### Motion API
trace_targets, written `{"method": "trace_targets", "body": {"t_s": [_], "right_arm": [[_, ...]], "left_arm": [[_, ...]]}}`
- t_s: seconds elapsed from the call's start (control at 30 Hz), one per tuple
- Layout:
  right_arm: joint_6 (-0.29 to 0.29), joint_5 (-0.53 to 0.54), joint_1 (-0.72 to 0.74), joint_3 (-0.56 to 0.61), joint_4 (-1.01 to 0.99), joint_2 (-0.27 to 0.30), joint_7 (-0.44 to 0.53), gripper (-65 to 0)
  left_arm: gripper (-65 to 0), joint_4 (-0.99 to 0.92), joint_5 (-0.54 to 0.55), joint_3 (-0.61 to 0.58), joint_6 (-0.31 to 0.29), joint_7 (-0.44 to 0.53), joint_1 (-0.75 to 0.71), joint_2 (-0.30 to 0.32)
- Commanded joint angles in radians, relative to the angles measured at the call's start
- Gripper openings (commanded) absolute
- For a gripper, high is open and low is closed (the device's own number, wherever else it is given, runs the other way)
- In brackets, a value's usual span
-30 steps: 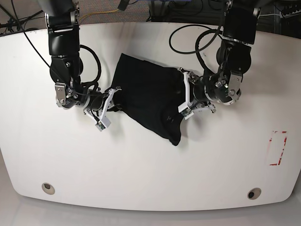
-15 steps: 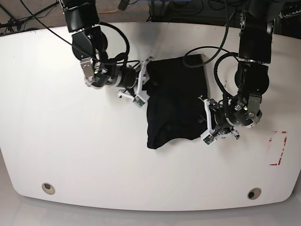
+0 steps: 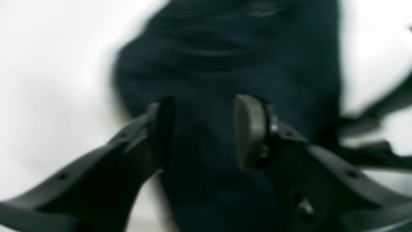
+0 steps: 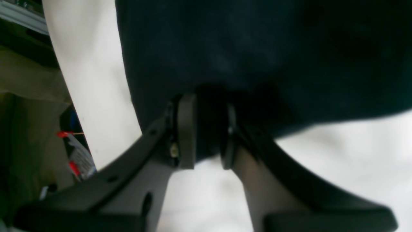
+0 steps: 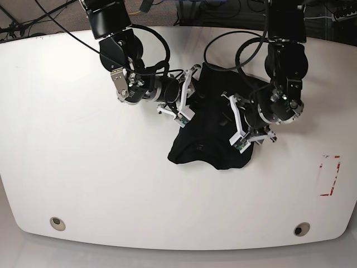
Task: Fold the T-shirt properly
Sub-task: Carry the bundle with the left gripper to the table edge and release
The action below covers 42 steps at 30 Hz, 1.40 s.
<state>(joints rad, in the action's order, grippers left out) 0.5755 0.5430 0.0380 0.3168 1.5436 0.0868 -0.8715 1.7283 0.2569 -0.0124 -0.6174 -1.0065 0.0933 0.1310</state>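
Two-arm folding of a black T-shirt (image 5: 209,131), seen from the base and from both wrists. The garment is lying bunched near the middle of the white worktop (image 5: 83,178), between the two arms, with a loose lower edge spreading toward the near side.

Right claw (image 4: 207,129): its pads (image 4: 186,130) are pinching a thick roll of dark cloth at the garment's edge, with bare worktop showing just below the grip. In the base view this claw (image 5: 184,100) is sitting at the shirt's upper left border.

Left claw (image 3: 202,132): the wrist view is blurred, but the fingers (image 3: 249,129) are standing apart with cloth lying behind the gap; no fabric is visibly caught between them, so the claw is reading as spread. In the base view it (image 5: 239,125) is hovering over the shirt's right portion.

Handling, as a judgement: the shirt is looking soft, light and limp. It is likely to sag and crumple wherever it is unsupported, and layers may slide over one another, so a single pinch is apt to gather more than one layer. Holds are best taken at firm borders such as a hem, a shoulder seam or a corner, one claw on each side, keeping the cloth taut between them. A grasp in the middle of the panel would probably only bunch it further.
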Motion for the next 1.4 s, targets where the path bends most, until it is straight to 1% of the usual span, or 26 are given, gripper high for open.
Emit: {"method": "trace_targets", "body": {"t_s": [0.0,0.07,0.17,0.23,0.27,0.33,0.37,0.43,0.47,0.5,0.6,0.67,0.73,0.8,0.83,0.97,1.07,1.1,1.23,1.37], "right_arm": [[0.007,0.024,0.026,-0.009,0.048,0.047,0.022,-54.1],[0.008,0.024,0.007,-0.043,0.088,0.063,0.015,-54.1],[0.010,0.027,-0.028,-0.121,0.120,0.087,0.013,-54.1],[0.011,0.070,-0.036,-0.173,0.122,0.095,0.011,-54.1],[0.011,0.118,-0.040,-0.198,0.122,0.123,0.005,-54.1],[0.011,0.211,-0.057,-0.249,0.122,0.169,0.001,-54.1],[0.011,0.256,-0.065,-0.275,0.122,0.187,-0.001,-54.1],[0.011,0.311,-0.076,-0.319,0.123,0.215,-0.002,-54.1],[0.011,0.332,-0.085,-0.341,0.123,0.230,-0.002,-54.1],[0.011,0.349,-0.095,-0.365,0.125,0.244,-0.002,-54.1],[0.011,0.363,-0.132,-0.414,0.169,0.268,-0.002,-54.1],[0.011,0.363,-0.154,-0.442,0.199,0.273,-0.002,-54.1],[0.011,0.365,-0.177,-0.463,0.232,0.291,-0.002,-54.1],[0.011,0.365,-0.212,-0.480,0.275,0.304,-0.002,-54.1],[0.011,0.365,-0.221,-0.482,0.289,0.305,-0.002,-54.1],[0.011,0.365,-0.232,-0.494,0.318,0.311,-0.002,-54.1],[0.011,0.361,-0.264,-0.496,0.343,0.313,-0.002,-54.1],[0.011,0.361,-0.272,-0.496,0.352,0.324,-0.002,-54.1],[0.011,0.361,-0.275,-0.496,0.370,0.331,-0.002,-54.1],[0.010,0.360,-0.275,-0.497,0.387,0.333,-0.002,-54.1]], "left_arm": [[-27.6,-0.017,-0.098,0.007,0.003,0.033,-0.043,-0.061],[-27.8,-0.035,-0.146,0.010,0.003,0.064,-0.086,-0.084],[-27.6,-0.118,-0.178,0.010,0.003,0.117,-0.108,-0.092],[-27.6,-0.190,-0.183,0.012,0.003,0.142,-0.108,-0.086],[-27.6,-0.215,-0.183,0.015,0.003,0.148,-0.108,-0.077],[-27.6,-0.236,-0.181,0.062,0.003,0.148,-0.106,-0.023],[-27.6,-0.244,-0.179,0.093,0.003,0.148,-0.106,-0.011],[-27.6,-0.256,-0.179,0.150,0.001,0.150,-0.099,0.011],[-27.6,-0.265,-0.179,0.180,0.001,0.150,-0.083,0.032],[-27.6,-0.281,-0.179,0.213,-0.006,0.150,-0.068,0.068],[-27.6,-0.342,-0.178,0.288,-0.006,0.150,-0.051,0.164],[-27.6,-0.373,-0.176,0.319,-0.008,0.168,-0.036,0.227],[-27.6,-0.376,-0.176,0.325,-0.008,0.193,-0.025,0.269],[-27.6,-0.377,-0.176,0.334,-0.008,0.203,-0.039,0.344],[-27.6,-0.382,-0.176,0.345,-0.008,0.205,-0.045,0.371],[-27.6,-0.452,-0.176,0.429,-0.016,0.222,-0.043,0.433],[-27.6,-0.505,-0.176,0.493,-0.081,0.269,-0.043,0.490],[-27.6,-0.525,-0.176,0.510,-0.081,0.280,-0.043,0.505],[-27.6,-0.529,-0.176,0.521,-0.081,0.286,-0.020,0.536],[-27.6,-0.442,-0.176,0.524,-0.081,0.283,-0.014,0.545]]}}
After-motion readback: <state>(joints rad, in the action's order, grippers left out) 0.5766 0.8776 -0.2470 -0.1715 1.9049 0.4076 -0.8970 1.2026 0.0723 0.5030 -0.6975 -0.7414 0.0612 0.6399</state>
